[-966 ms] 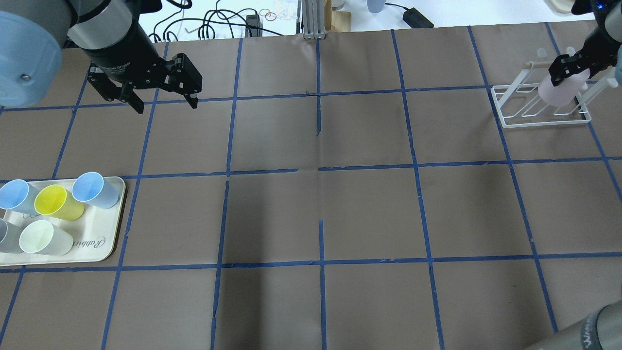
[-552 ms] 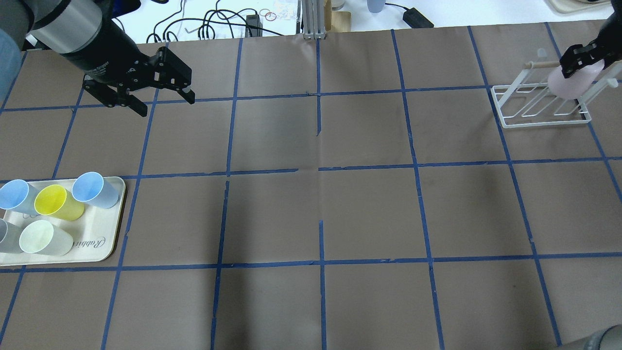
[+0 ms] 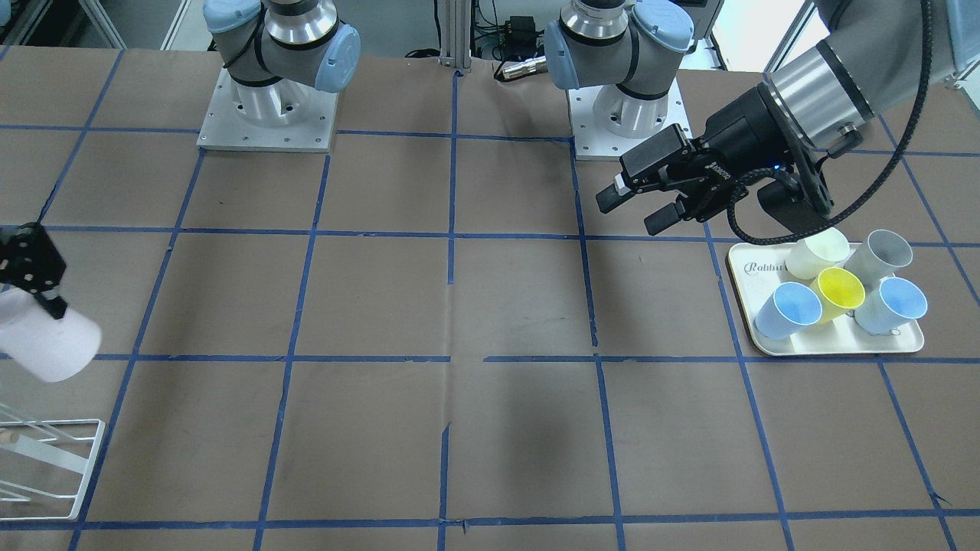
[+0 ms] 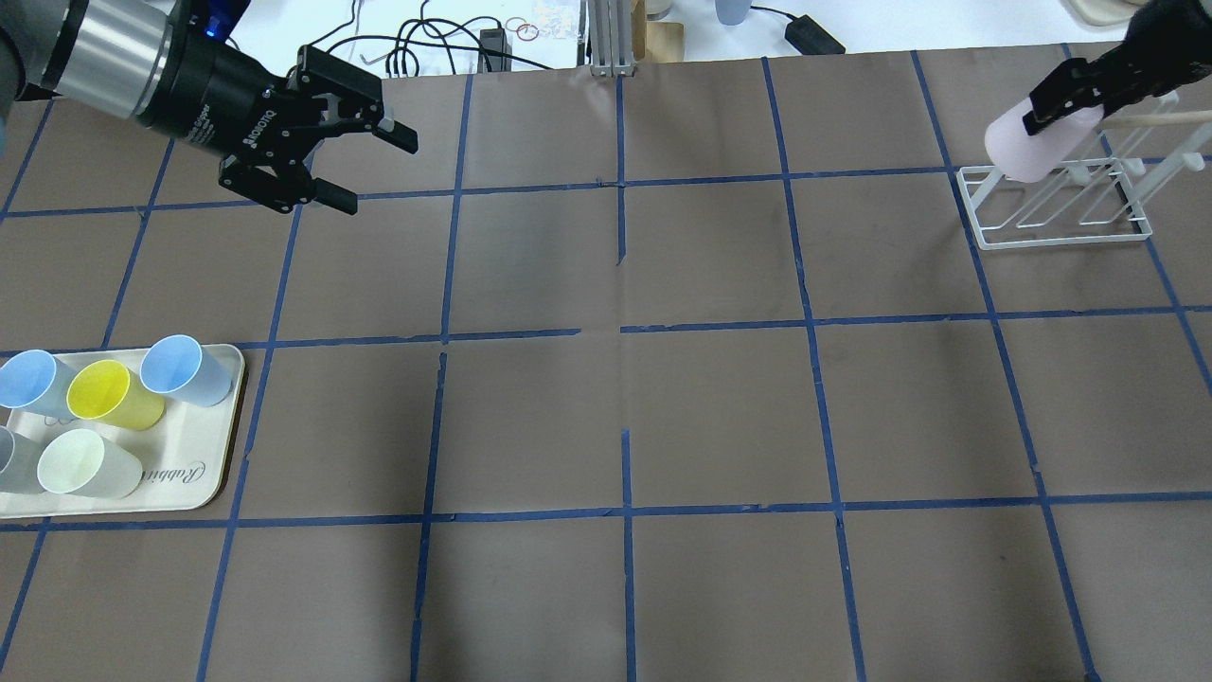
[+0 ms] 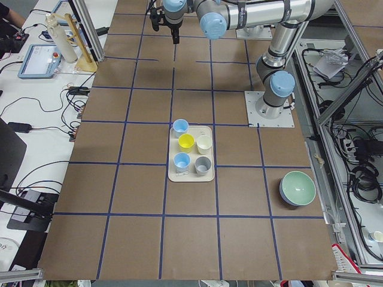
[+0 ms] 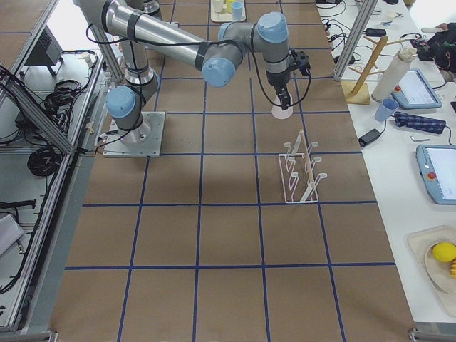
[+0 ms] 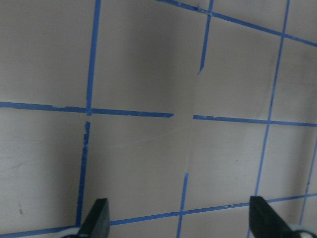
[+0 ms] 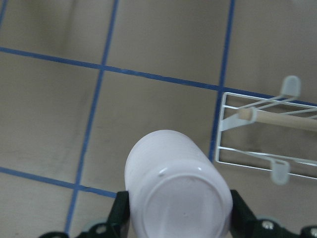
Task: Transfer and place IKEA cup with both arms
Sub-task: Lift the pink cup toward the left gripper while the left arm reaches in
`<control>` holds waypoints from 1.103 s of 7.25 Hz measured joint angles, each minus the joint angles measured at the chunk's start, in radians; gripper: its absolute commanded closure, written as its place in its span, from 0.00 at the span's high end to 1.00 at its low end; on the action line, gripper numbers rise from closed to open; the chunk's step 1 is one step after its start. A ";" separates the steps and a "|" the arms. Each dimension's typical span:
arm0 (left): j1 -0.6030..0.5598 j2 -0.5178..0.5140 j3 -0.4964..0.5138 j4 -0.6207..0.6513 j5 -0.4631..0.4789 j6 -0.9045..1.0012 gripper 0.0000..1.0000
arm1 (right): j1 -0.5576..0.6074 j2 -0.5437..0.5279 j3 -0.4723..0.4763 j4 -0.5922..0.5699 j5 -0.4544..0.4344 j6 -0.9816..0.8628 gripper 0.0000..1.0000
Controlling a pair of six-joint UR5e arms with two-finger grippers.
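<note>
The pale pink IKEA cup (image 4: 1015,150) hangs tilted in the air, just left of and above the white wire rack (image 4: 1051,230). My right gripper (image 4: 1059,106) is shut on it. In the right wrist view the cup's base (image 8: 179,191) faces the camera, with a finger (image 8: 121,212) on each side. In the front-facing view the cup (image 3: 47,346) is at the left edge under the right gripper (image 3: 34,295). My left gripper (image 4: 372,171) is open and empty, held tilted above the table's far left and pointing towards the middle. It also shows in the front-facing view (image 3: 633,212).
A cream tray (image 4: 194,485) at the near left holds several cups: two light blue, one yellow (image 4: 112,396), one cream, one grey. The rack (image 3: 47,468) stands at the far right. A green bowl (image 5: 297,189) sits near the robot's left side.
My right gripper has lifted the pink cup off the rack and carried it up and left, tilting it. My left gripper has swung from pointing down to tilted, still open.
</note>
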 measured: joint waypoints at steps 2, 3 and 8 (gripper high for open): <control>-0.008 -0.016 -0.002 0.000 -0.280 0.000 1.00 | 0.112 -0.029 0.000 0.090 0.242 0.147 0.00; -0.021 -0.021 -0.002 0.002 -0.379 0.000 1.00 | 0.147 -0.048 0.001 0.123 0.400 0.265 0.00; -0.066 -0.016 -0.003 0.015 -0.548 0.000 1.00 | 0.162 -0.080 0.047 0.411 1.107 0.450 0.00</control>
